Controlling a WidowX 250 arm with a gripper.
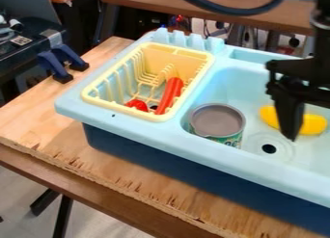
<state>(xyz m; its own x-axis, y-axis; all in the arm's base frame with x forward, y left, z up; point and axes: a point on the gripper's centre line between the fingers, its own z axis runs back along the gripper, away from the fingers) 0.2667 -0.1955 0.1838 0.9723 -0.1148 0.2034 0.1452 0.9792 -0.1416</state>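
A black gripper (293, 126) hangs over a light-blue sink (151, 132); whether its pincer is apart or together cannot be told. Behind it, at 1 o'clock from the drain (268, 148), a long yellow object (314, 125) lies in the basin, its long axis running from 10 to 4 o'clock. At the drain's 10 o'clock stands a can (219, 121).

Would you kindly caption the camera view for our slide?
A black gripper above a pale blue sink containing a can and a yellow object.
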